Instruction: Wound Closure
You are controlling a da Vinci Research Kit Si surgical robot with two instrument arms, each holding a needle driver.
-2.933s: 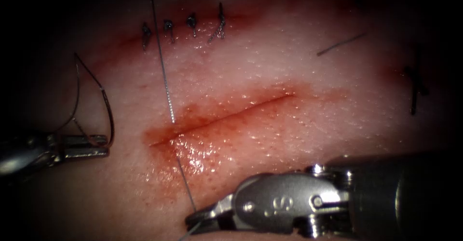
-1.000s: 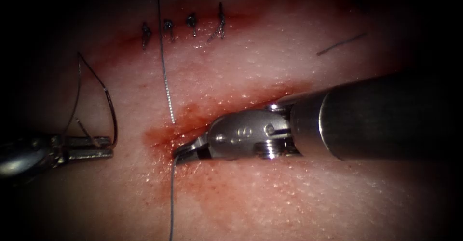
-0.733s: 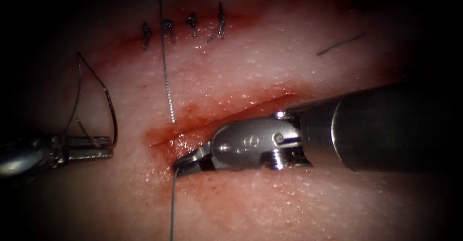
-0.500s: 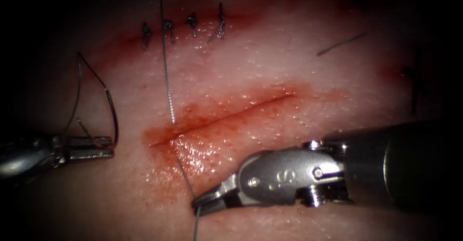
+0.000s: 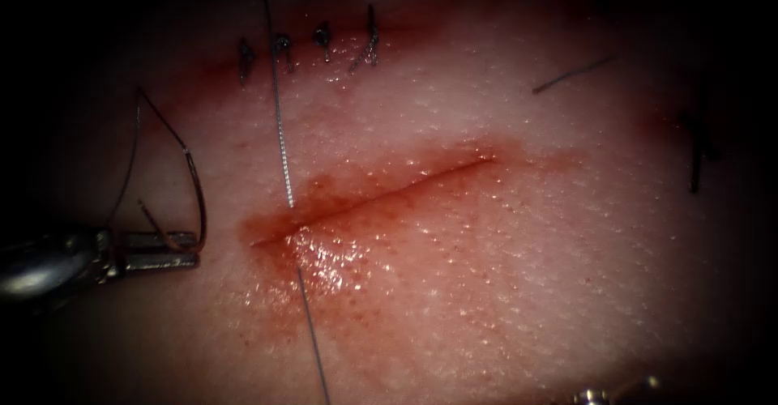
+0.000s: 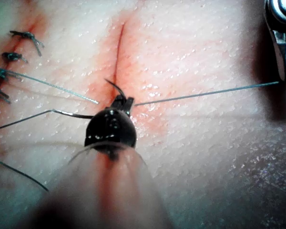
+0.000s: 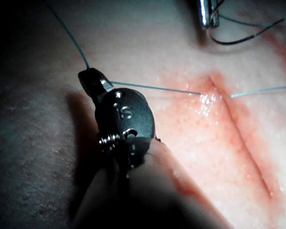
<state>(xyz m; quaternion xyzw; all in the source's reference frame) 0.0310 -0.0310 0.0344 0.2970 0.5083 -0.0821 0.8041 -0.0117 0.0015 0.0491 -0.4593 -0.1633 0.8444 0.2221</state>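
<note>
The cut (image 5: pixel 381 190) runs slantwise across the tissue, out of which the curved needle (image 5: pixel 199 202) stays, left of the cut. My left tool (image 5: pixel 182 251) is shut on the needle partway along its curve, nearer one end. The thread (image 5: pixel 279 142) enters the tissue above the cut's left end and comes out below it, running toward the lower edge. My right tool (image 7: pixel 89 76) is shut on that thread, well away from the cut; a bit of the tool (image 5: pixel 616 393) shows at the lower edge of the endoscope view. The left wrist view shows the left jaws (image 6: pixel 125 101) on the needle (image 6: pixel 112 87).
A row of finished stitches (image 5: pixel 308 49) lies above the cut. A loose cut end of thread (image 5: pixel 571 74) lies at the upper right, and a dark stitch (image 5: pixel 697 150) sits at the far right. Red fluid (image 5: pixel 324 259) wets the tissue around the cut's left end.
My right tool has moved from the cut's left end down and to the right, almost out of the endoscope view, drawing thread with it. The left tool with the needle shifted slightly right.
</note>
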